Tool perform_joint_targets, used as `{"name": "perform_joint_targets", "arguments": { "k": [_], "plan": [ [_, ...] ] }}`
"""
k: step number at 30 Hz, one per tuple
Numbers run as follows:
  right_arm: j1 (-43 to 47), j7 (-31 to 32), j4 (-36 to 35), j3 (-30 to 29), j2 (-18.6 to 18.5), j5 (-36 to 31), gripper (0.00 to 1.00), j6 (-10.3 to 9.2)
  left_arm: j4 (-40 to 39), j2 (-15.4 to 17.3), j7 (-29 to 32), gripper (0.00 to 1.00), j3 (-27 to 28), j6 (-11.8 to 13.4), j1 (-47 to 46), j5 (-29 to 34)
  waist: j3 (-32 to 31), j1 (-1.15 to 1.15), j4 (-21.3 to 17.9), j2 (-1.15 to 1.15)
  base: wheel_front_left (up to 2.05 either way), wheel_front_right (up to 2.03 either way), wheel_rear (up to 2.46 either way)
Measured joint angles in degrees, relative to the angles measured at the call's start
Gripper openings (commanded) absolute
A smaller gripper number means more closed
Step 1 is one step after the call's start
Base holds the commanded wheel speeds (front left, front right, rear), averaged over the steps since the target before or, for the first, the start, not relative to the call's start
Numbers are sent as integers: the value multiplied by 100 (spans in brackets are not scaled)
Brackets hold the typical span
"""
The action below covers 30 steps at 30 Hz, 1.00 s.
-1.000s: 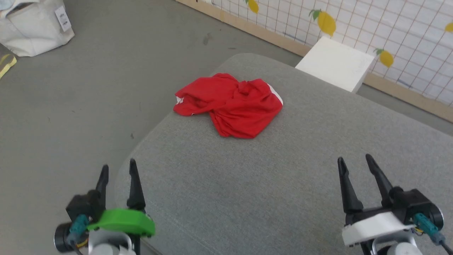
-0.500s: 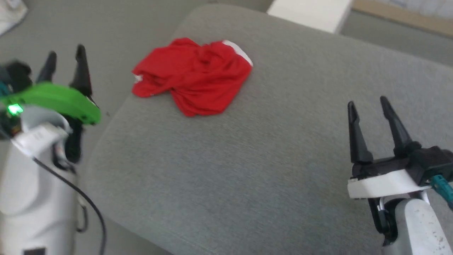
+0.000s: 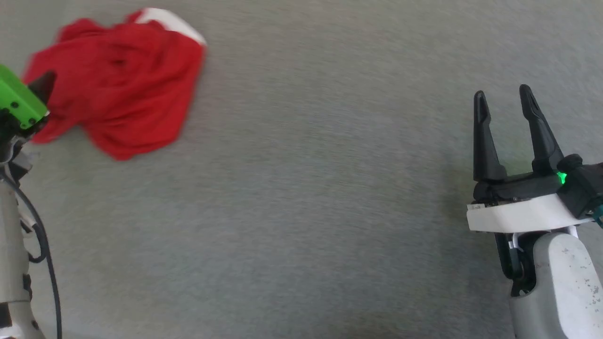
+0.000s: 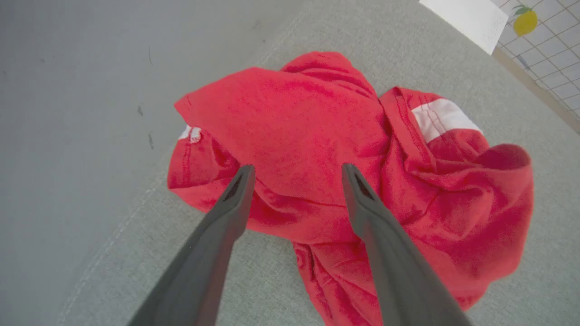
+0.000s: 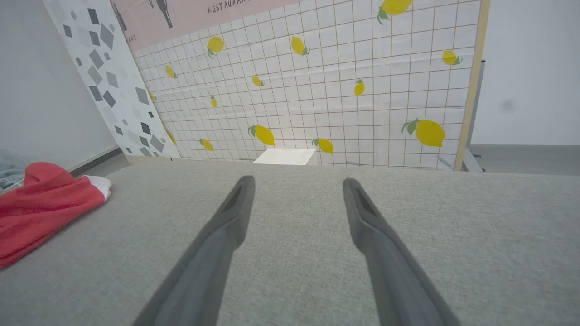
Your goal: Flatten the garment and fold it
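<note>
At the lower right of the head view, the right gripper is seen released, its two long dark fingers spread apart with nothing between them. It is carried on a white collar and a pale forearm above a bare stretch of the grey woven cushion. At the left edge of the same view, the green collar of the left arm is recorded just beside the bright red shorts of thin fabric. In its own wrist view, the left gripper is likewise found released, fingers parted wide and poised over the near part of the shorts. No cloth is pinched, and whether the tips touch the fabric cannot be told. The shorts are found crumpled in a loose heap on the cushion, close to its stitched left edge and well apart from the right gripper. A white stripe panel is exposed on the far right side of the heap, and a small white mark is noted at its left fold. Beyond the cushion edge, a plain grey floor is observed. Farther off, in the right wrist view, a flat white block is seen past the far edge of the cushion. It is set at the foot of a white grid-patterned wall panel printed with yellow lemons.
</note>
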Motion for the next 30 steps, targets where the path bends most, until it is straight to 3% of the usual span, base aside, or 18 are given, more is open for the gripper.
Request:
{"name": "perform_joint_targets", "arguments": {
  "k": [8, 12, 13, 14, 15, 18, 22, 26, 30],
  "plan": [
    [2, 0, -5, 21, -2, 168, 100, 0, -450, 79, 913, 100, 219, 620, 569, -185, 470, -1, -692, 0, 0, 0, 0],
    [4, 0, -7, 4, -4, 203, 100, 0, -770, 265, 1146, 100, 285, 720, 797, -219, 597, -2, -912, 0, 0, 0, 0],
    [4, 0, -7, -4, -4, 203, 100, 0, -846, 304, 1157, 64, 285, 715, 833, -218, 609, -2, -943, 0, 0, 0, 0],
    [5, 0, 1, -16, -5, 203, 100, 0, -910, 332, 1095, 9, 281, 690, 873, -207, 613, -2, -970, 1, 0, 0, 0],
    [8, 0, 12, -16, -7, 203, 100, 0, -965, 344, 966, 0, 266, 635, 890, -172, 597, -2, -982, 0, 0, 0, 0],
    [16, 0, 26, -41, -3, 209, 100, 0, -1017, 336, 191, 0, 182, 448, 923, 109, 515, -2, -998, 0, 0, 0, 0],
    [132, -1, 79, -183, -4, 253, 100, 0, -1061, 268, -1840, 0, 174, 170, 816, 578, 265, -2, -992, 0, 0, 0, 0],
    [361, -1, 159, -304, -4, 255, 100, 0, -993, 261, -3409, 0, 54, -113, 586, 955, -101, -2, -952, 0, 0, 0, 0],
    [643, -1, 230, -421, -4, 320, 100, 0, -875, 192, -4350, 0, -207, -319, 365, 1239, -552, -2, -888, 0, 0, 0, 0]
  ]
}}
